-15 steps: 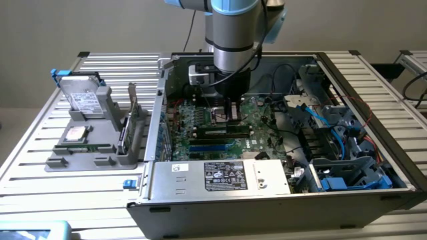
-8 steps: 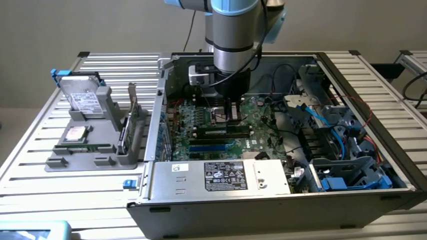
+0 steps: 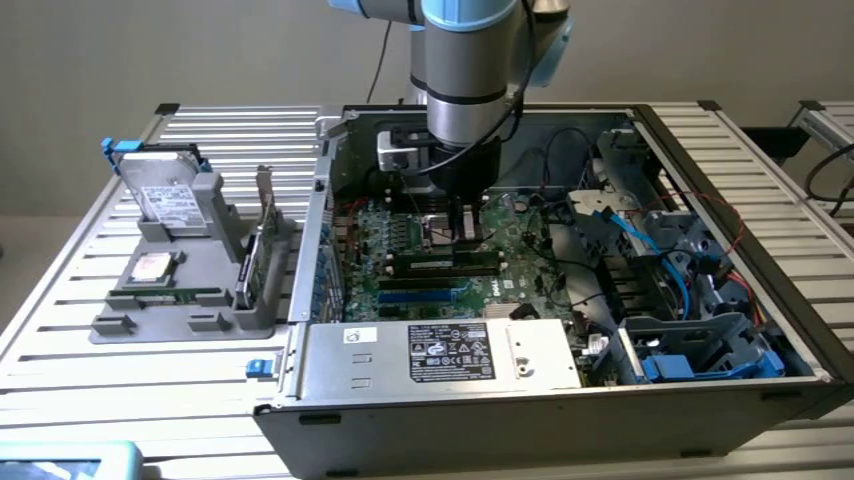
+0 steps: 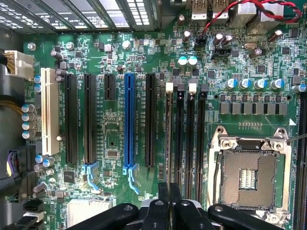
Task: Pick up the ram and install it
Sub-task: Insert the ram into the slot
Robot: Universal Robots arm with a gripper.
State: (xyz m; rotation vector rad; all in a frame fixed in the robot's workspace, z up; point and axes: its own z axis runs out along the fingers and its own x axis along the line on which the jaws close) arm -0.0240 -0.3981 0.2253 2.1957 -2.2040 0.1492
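Noted the hand low inside the open grey metal computer case on the bench, fingers pressed nearly together. It pinched the top edge of the ram, a thin green circuit-board stick. The stick stood on edge in a slot of the green motherboard, between a long black expansion slot and three empty black memory slots.

Motherboard in case; case on table; parts stand at exterior view's left of case.
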